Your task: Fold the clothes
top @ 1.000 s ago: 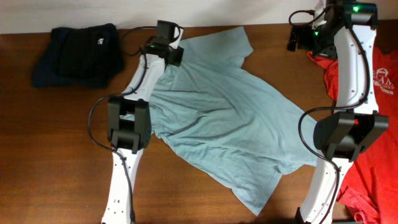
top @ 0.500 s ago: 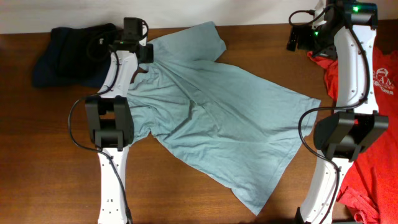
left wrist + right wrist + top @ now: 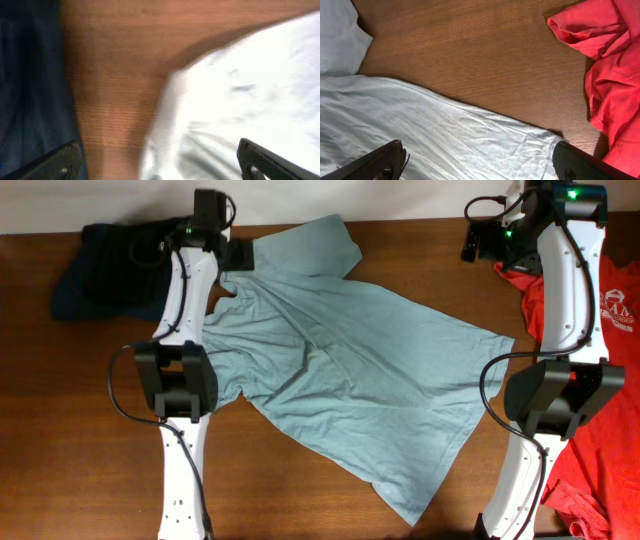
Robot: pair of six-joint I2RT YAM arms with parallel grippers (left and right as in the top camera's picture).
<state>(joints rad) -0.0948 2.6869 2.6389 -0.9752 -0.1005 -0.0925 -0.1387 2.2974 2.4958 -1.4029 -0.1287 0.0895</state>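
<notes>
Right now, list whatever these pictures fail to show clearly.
Pale blue-grey T-shirt: left wrist view, blurred and washed out.
Red T-shirt: overhead, cut off by right edge, partly behind right arm; chest print incomplete.
Dark navy garment: overhead, left arm covers its right side; type unclear.

The left arm (image 3: 185, 300) stretches from its near base straight toward the far side, elbow block about midway. At its far end the left gripper (image 3: 236, 254) is turned to the right, its fingers (image 3: 62, 162) set wide apart with nothing gripped. The right arm (image 3: 563, 280) reaches far too, and the right gripper (image 3: 480, 242) points left, fingertips (image 3: 385, 157) spread wide and empty.
</notes>
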